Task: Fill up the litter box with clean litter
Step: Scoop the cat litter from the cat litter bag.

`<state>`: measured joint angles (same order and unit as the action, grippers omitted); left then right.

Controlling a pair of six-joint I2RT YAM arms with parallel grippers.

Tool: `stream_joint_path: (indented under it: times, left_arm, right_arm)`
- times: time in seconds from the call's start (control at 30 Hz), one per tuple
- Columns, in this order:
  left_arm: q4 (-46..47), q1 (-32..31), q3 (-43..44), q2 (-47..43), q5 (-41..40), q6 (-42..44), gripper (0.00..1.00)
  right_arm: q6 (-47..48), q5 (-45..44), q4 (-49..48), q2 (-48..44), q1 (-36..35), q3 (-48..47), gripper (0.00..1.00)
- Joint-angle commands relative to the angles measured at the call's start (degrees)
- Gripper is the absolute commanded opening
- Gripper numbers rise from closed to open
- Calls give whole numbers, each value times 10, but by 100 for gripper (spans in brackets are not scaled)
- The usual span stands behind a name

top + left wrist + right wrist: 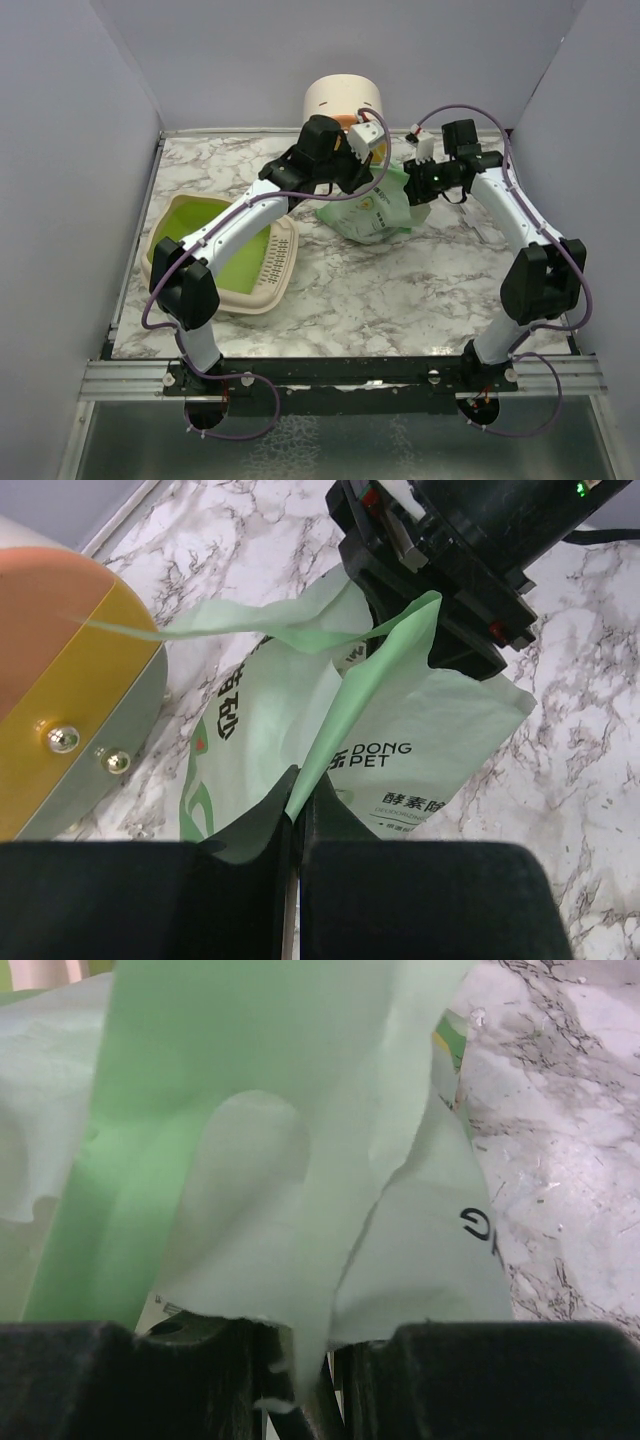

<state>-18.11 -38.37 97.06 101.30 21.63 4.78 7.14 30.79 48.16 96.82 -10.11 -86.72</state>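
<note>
The litter box (262,300), cream with a lime-green inside and a slotted panel on its right side, lies at the left of the marble table. A mint-green bag (372,212) with dark print stands at the back centre, its torn top pulled apart. My left gripper (362,172) is shut on one flap of the bag (440,750), its jaws (298,802) pinching the film. My right gripper (413,185) is shut on the opposite flap (270,1160), film caught between its jaws (310,1360). The clean litter is hidden inside the bag.
A cream cylinder (343,100) with an orange and yellow face (70,680) stands at the back wall, just behind the left gripper. Grey walls close in the table on three sides. The left arm reaches over the litter box's right rim.
</note>
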Motion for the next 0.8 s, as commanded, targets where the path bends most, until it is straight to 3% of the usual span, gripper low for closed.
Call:
stream_joint_path:
  times: [0.0,0.77]
  left_arm:
    - [55,-4,-15,-33,11,-23,0]
    - [86,-4,-44,-38,31,-50,0]
  right_arm:
    - [8,-45,-34,40,-13,35,1]
    - [10,-25,-88,118,-19,83,1]
